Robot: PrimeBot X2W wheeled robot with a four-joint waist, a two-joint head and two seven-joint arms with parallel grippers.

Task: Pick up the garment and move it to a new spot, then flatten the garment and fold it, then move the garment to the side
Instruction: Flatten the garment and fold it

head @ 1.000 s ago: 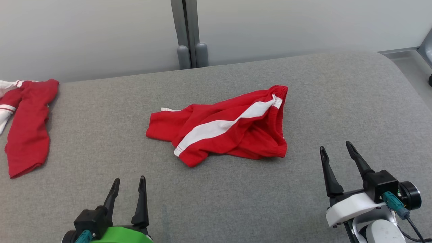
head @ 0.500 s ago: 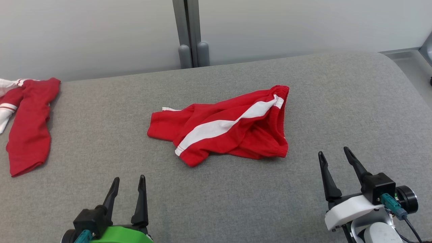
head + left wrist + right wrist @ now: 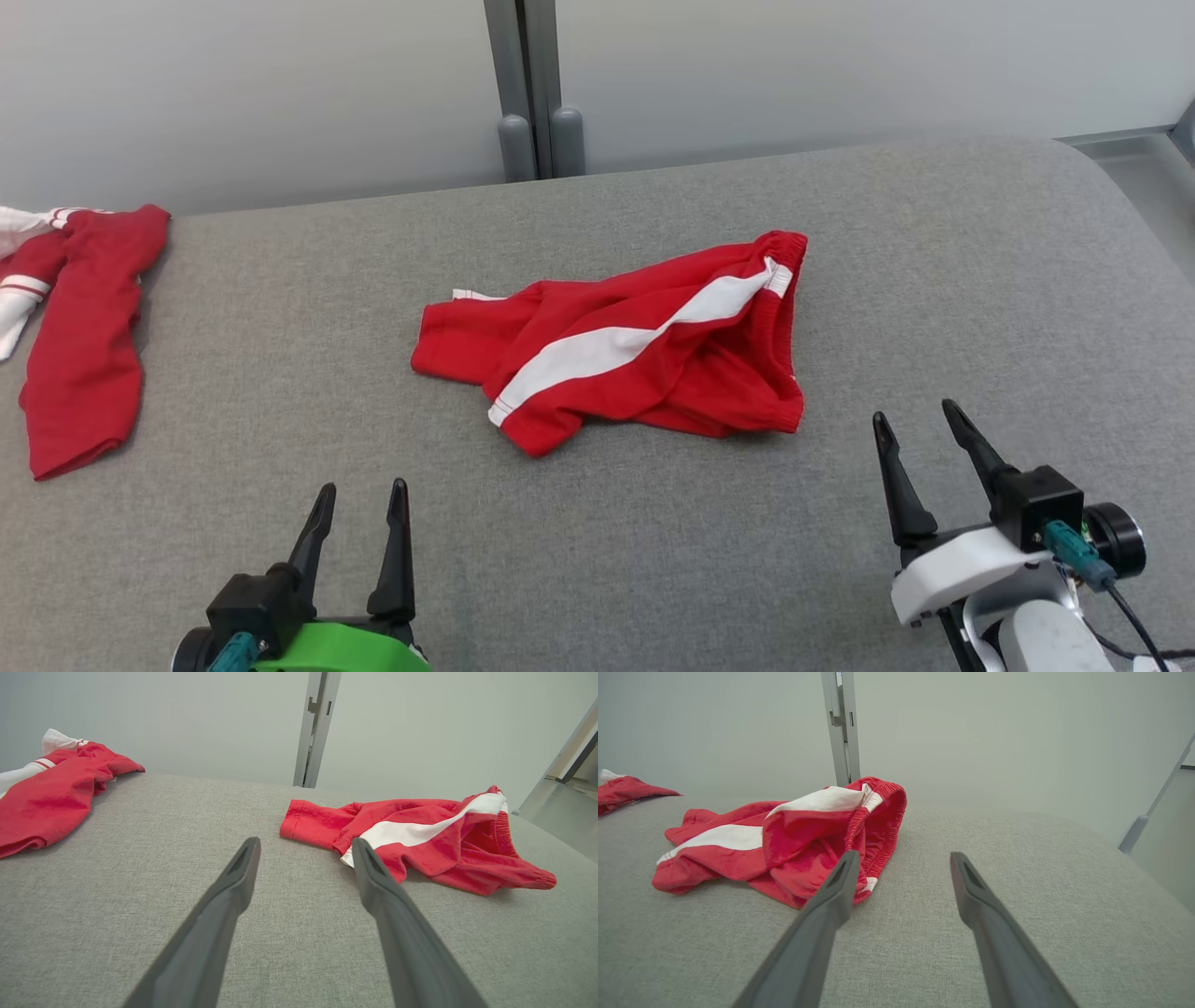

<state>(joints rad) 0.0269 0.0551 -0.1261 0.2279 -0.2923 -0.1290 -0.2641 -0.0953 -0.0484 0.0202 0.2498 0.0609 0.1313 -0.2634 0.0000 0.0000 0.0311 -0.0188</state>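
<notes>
Near right gripper, gaping garment waistband

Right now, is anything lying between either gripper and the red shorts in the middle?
Nothing visible does. Just grey padded surface separates the open left gripper and open right gripper from the red shorts. The other red garment lies far off to the left, away from both paths.

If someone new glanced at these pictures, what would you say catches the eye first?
The crumpled red shorts with a broad white stripe stand out at once, lying in the middle of the grey padded surface. A second red and white garment lies at the surface's left edge. Nearer the robot, the left gripper and right gripper hover with fingers spread, touching nothing.
</notes>
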